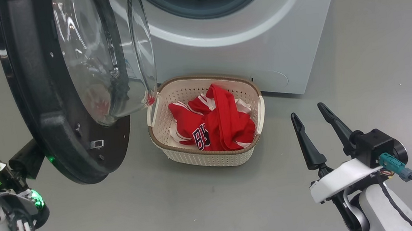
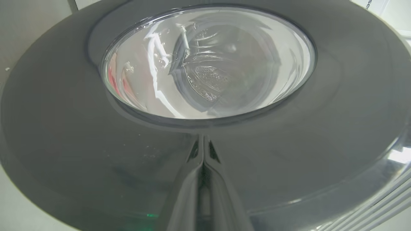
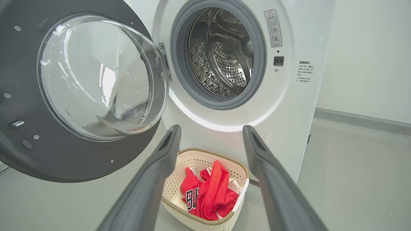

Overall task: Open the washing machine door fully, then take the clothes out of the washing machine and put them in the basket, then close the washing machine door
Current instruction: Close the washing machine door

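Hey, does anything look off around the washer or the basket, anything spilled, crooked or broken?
Nothing stands out. The clothes sit bunched inside the basket, none hanging outside it. The washing machine door hangs open, glass whole, and the drum looks empty.

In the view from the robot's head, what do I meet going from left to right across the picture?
washing machine door, swung open → basket holding the red clothes → right gripper, fingers apart
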You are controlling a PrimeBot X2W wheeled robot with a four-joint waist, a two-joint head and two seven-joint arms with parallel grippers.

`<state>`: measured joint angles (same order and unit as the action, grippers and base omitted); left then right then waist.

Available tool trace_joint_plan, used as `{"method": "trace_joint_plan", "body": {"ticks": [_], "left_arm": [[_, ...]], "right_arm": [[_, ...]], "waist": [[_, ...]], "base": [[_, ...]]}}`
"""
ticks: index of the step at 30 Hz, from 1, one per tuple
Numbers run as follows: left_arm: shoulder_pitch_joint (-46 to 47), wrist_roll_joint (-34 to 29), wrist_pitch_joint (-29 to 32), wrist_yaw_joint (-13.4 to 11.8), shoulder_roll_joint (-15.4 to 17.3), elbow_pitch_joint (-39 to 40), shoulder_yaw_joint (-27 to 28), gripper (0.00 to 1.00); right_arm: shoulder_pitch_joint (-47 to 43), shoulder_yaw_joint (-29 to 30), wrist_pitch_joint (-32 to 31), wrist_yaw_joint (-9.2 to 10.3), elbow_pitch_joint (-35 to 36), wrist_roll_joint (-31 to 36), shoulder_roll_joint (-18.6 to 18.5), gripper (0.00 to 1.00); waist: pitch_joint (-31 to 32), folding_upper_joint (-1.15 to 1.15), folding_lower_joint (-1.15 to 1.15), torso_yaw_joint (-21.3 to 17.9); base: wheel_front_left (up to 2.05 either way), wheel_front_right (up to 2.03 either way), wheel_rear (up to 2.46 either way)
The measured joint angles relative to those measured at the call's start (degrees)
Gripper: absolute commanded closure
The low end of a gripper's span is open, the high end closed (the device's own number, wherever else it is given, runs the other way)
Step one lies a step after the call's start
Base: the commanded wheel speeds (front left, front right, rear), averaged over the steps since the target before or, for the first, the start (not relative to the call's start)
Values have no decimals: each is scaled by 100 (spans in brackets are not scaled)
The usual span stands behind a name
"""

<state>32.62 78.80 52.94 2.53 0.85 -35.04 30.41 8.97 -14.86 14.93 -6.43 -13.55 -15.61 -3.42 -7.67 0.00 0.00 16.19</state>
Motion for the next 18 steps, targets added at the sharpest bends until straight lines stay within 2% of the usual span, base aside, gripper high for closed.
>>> {"method": "trace_joint_plan", "body": {"ticks": [9,18], "left_arm": [[-545,-1205,-771,305,22,722,-287,100],[-1234,-2326,-1611,434,434,1463,-605,100]], "right_arm": [[-36,112,0,2,-1,-1,8,0],[-131,121,0,2,-3,-1,19,0]], "waist": [[37,0,0,99],[136,0,0,247]], "base": [[0,0,0],[0,0,0]]}}
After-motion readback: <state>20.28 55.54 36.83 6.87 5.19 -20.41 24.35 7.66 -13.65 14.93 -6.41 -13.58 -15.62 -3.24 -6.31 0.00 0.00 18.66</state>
